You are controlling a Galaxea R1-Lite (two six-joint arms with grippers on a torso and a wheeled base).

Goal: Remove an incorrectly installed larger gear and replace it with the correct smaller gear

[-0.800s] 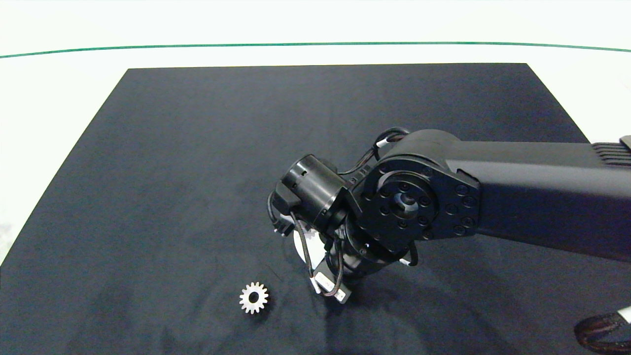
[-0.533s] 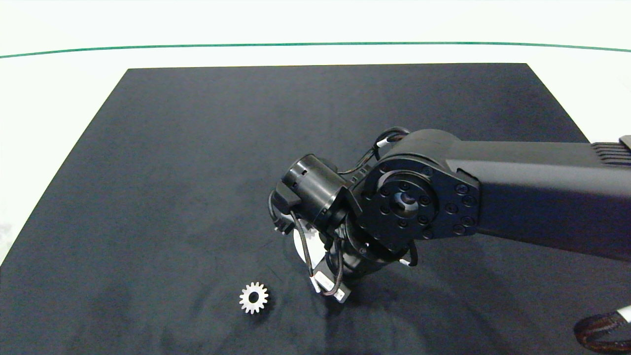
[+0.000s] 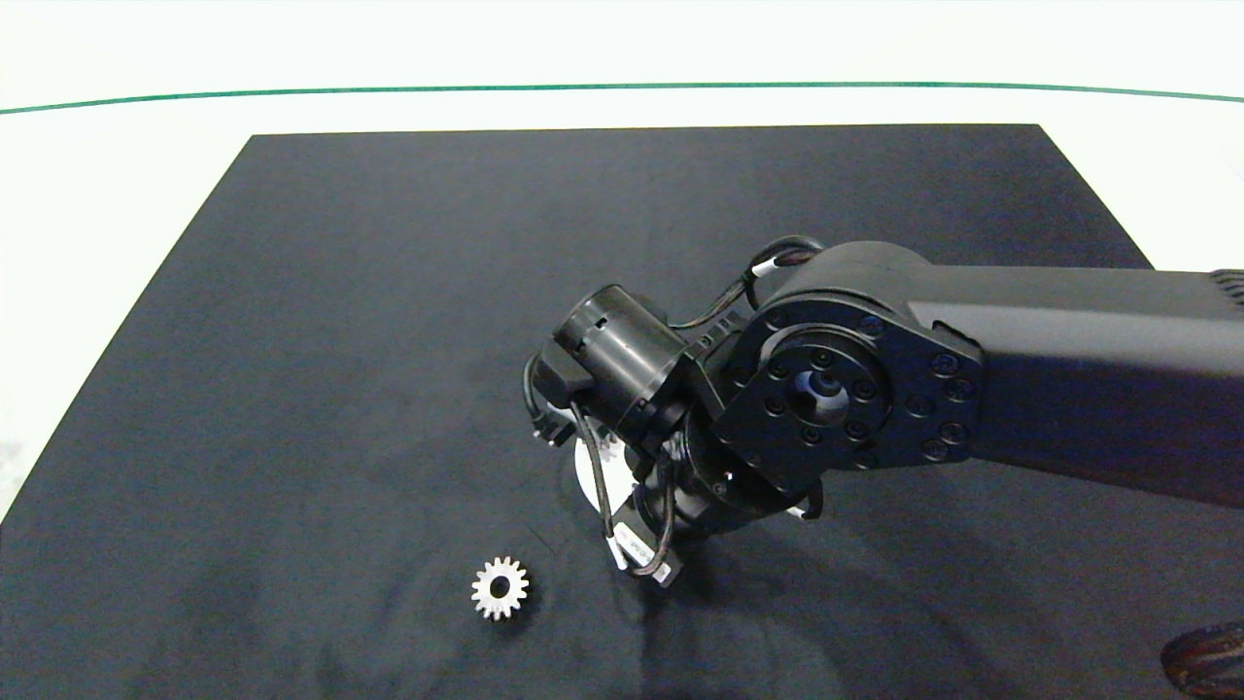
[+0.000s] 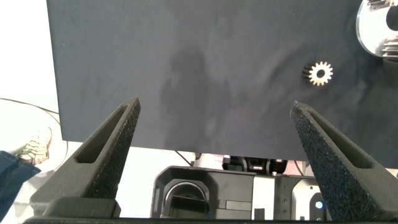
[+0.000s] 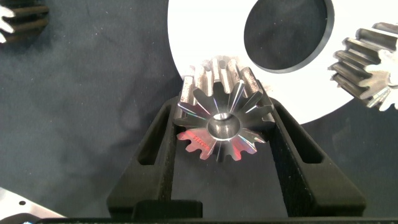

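Observation:
My right gripper (image 5: 222,107) is shut on the larger gear (image 5: 221,124), a silver star-like gear with long pointed teeth, held just over the edge of a white base plate (image 5: 205,37). In the head view the right arm (image 3: 826,389) covers this gripper and the larger gear; only a sliver of the plate (image 3: 586,469) shows. The smaller gear (image 3: 501,587) lies flat and alone on the black mat, left of the plate, and appears in the left wrist view too (image 4: 321,73). My left gripper (image 4: 214,102) hangs open and empty off the mat's edge, out of the head view.
The white plate has a large round hole (image 5: 286,31), and another small gear (image 5: 367,59) sits at its rim. The black mat (image 3: 389,292) covers most of the white table. A person's shoe (image 4: 34,143) shows on the floor beyond the mat's edge.
The right arm and its wrist have lifted slightly and shifted a little to the right. The loose small gear on the mat has not moved.

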